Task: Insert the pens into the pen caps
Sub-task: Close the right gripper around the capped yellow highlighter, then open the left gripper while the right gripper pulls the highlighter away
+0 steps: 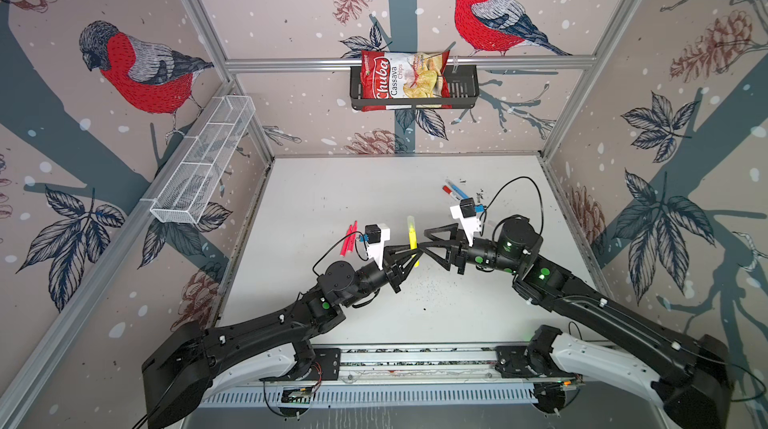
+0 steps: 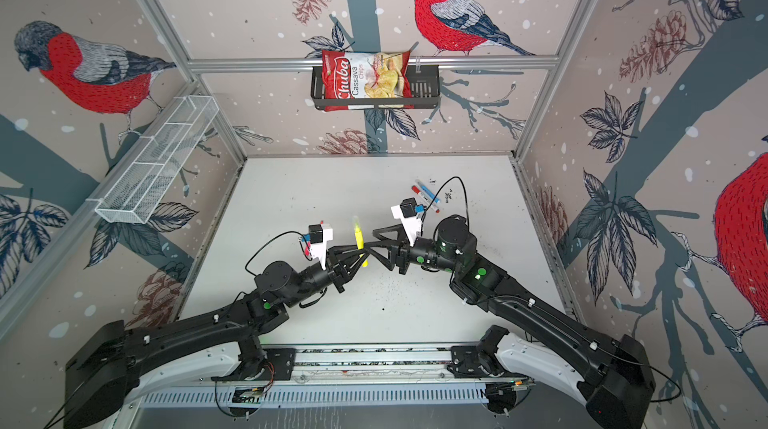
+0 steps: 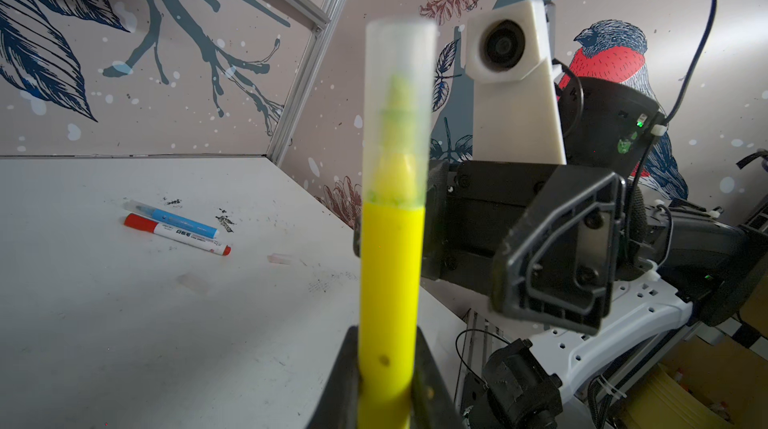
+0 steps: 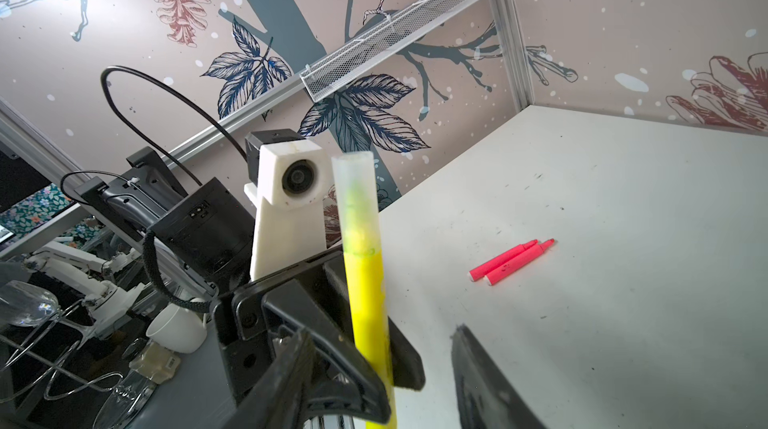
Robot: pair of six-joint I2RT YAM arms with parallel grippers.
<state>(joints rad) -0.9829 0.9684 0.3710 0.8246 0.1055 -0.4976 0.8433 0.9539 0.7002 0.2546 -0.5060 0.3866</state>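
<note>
Left pincer (image 3: 386,364) is clamped narrow on the lower barrel of the yellow pen (image 1: 412,235) and holds it upright, clear of the desk (image 1: 332,198). A translucent cap (image 3: 397,115) sits over the pen's tip, its rim down at the shoulder of the barrel, so it looks fully seated. Right pincer (image 1: 423,240) faces the left one from the other side, jaws apart. The pen stands between them close to one finger, and nothing is gripped.

Judging from this, the yellow pen's capping is at its end, with only the hand-off left.

Beyond the right pincer, past its wrist camera, the blue pen (image 3: 178,219) and the white-barrelled pen (image 3: 183,235) lie side by side, both seemingly capped. Behind the left pincer, out past its wrist camera, the two pink pens (image 4: 511,262) lie touching with bare tips. Two loose caps (image 3: 279,258) (image 3: 193,283), faint against the desk, lie ahead of the left pincer, short of the blue pen.

Next, the right pincer needs to close on the yellow pen. The left one can then let go, and the right one can carry the yellow pen off. After that comes a pink pen, and the caps' paleness will make them hard to pick up squarely.
</note>
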